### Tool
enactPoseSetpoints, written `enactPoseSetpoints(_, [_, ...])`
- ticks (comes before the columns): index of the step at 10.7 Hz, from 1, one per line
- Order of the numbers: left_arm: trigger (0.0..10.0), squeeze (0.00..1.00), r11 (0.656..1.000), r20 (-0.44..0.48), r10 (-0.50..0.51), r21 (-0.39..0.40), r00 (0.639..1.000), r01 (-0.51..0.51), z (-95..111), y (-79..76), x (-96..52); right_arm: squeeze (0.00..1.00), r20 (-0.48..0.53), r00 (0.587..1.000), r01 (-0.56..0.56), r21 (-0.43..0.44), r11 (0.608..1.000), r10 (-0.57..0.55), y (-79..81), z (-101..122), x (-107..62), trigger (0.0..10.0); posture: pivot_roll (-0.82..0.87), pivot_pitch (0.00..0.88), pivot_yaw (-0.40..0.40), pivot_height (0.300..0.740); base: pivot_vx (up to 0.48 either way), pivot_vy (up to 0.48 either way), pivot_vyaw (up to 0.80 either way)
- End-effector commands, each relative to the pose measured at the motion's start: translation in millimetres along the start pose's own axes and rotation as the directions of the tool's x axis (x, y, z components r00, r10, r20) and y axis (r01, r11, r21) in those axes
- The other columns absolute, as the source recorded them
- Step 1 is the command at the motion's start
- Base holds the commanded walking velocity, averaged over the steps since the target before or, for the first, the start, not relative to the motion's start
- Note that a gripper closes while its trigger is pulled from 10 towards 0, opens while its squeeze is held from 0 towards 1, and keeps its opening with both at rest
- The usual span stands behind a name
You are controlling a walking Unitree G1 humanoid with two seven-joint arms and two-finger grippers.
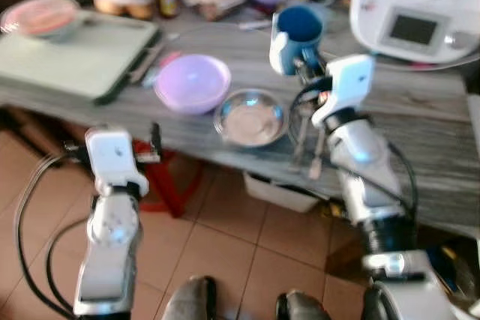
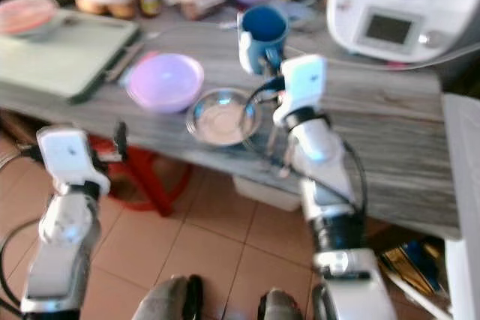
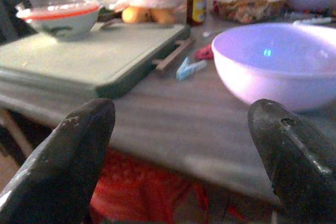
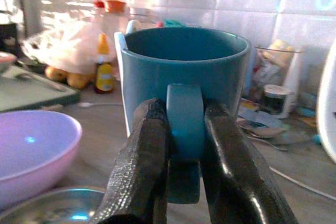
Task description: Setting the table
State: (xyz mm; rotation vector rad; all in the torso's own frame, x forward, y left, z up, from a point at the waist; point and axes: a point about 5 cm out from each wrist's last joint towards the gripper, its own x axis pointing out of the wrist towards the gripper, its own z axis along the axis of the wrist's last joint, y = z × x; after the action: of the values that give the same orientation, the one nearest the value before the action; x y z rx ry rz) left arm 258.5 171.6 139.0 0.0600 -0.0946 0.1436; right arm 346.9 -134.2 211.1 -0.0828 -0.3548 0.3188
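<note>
Lower left of frame, the left gripper [image 1: 154, 144] hangs with fingers spread just short of the table [image 1: 420, 110] edge. Further back, upper middle, the right gripper [image 4: 184, 150] is clamped on the mug [image 1: 296, 35] handle, mug upright beyond the steel bowl [image 1: 251, 116] and pink bowl [image 1: 192, 82]. Looks like mid-carry, so next it needs a bare spot to set it down level.

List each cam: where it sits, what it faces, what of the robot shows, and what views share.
Left eye, right eye: head stereo pair, looking down at the table; both arms show.
Left wrist: faces the table edge between the left gripper's spread fingers.
Right wrist: faces the blue mug; the right gripper pinches its handle.
Shared: purple bowl in all, blue mug in all but the left wrist.
</note>
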Motion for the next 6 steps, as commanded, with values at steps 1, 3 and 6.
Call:
enactPoseSetpoints(1, [10.0,0.00,0.999,0.003,0.014,0.032,1.000,-0.014,2,4.6,-3.5,0.00,0.019,0.999,-0.034,0.012,0.999,0.034,-3.3,3,5.9,10.0,0.05,0.173,0.034,0.740,0.000,0.000,0.00])
enactPoseSetpoints(3, [10.0,0.00,0.999,-0.006,0.014,0.038,1.000,-0.014,3,6.7,-9.0,0.00,0.001,0.999,-0.050,0.043,0.998,0.050,-13.2,1,22.7,10.0,0.08,0.196,0.041,0.740,0.000,0.000,0.00])
enactPoseSetpoints(6, [10.0,0.00,0.999,-0.025,-0.002,0.053,1.000,0.004,5,10.0,-18.7,0.00,0.010,0.999,-0.048,0.007,0.999,0.048,-19.3,6,39.7,10.0,0.12,0.233,0.062,0.740,0.000,0.000,0.00])
